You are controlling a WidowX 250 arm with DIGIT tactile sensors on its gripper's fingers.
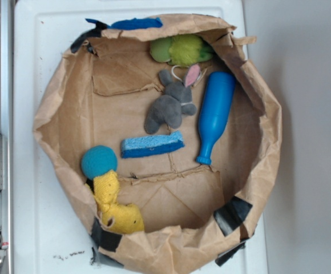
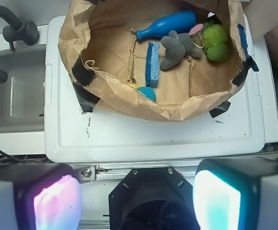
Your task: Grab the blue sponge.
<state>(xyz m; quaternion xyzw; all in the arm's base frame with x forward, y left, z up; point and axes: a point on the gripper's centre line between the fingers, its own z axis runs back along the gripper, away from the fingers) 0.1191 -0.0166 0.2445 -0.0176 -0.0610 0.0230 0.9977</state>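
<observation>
The blue sponge (image 1: 152, 145) lies flat on the floor of a brown paper bag (image 1: 57, 123), between a teal fuzzy ball (image 1: 99, 162) and a glossy blue bottle (image 1: 216, 116). In the wrist view the blue sponge (image 2: 152, 64) stands far ahead inside the bag (image 2: 105, 96). My gripper (image 2: 137, 199) hangs well back from the bag, over the black robot base, open with nothing between its glowing pads (image 2: 57, 203). The gripper does not show in the exterior view.
Inside the bag also lie a grey plush rabbit (image 1: 170, 105), a green plush toy (image 1: 182, 50) and a yellow plush toy (image 1: 117, 208). The bag sits on a white tray (image 2: 144, 139). A grey sink (image 2: 14, 91) with a dark faucet (image 2: 14, 28) is to the left.
</observation>
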